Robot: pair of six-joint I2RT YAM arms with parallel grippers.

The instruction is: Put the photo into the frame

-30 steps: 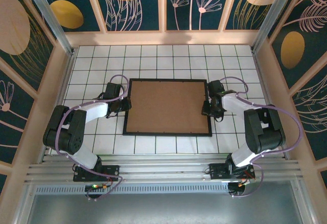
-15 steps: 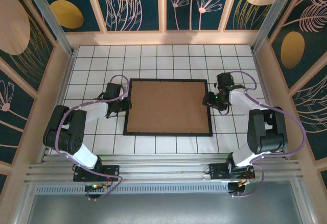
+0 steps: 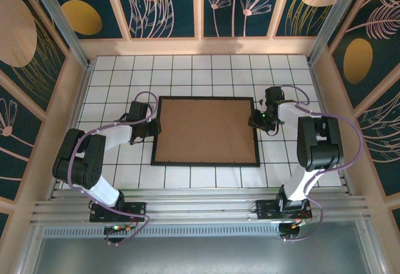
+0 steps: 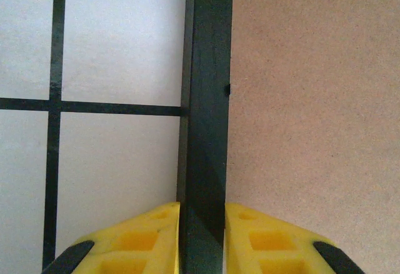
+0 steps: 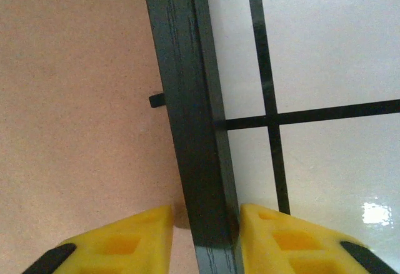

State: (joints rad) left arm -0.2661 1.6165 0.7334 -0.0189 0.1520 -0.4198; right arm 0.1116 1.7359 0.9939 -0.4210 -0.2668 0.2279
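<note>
1. The frame [image 3: 206, 163] lies flat in the middle of the bench [image 3: 187, 67], back up, with the brown backing board [image 3: 205, 130] sitting in it. Can't tell if the photo's underneath.
2. My left fingers [image 4: 150, 236] are nearly closed, pinching the left rail.
3. My right fingers [image 5: 275, 236] straddle the right rail, also narrow, but I can't tell if they really grip.
4. Feels like the closing-up stage. I'd want both sides firmly held before lifting it evenly.
</note>
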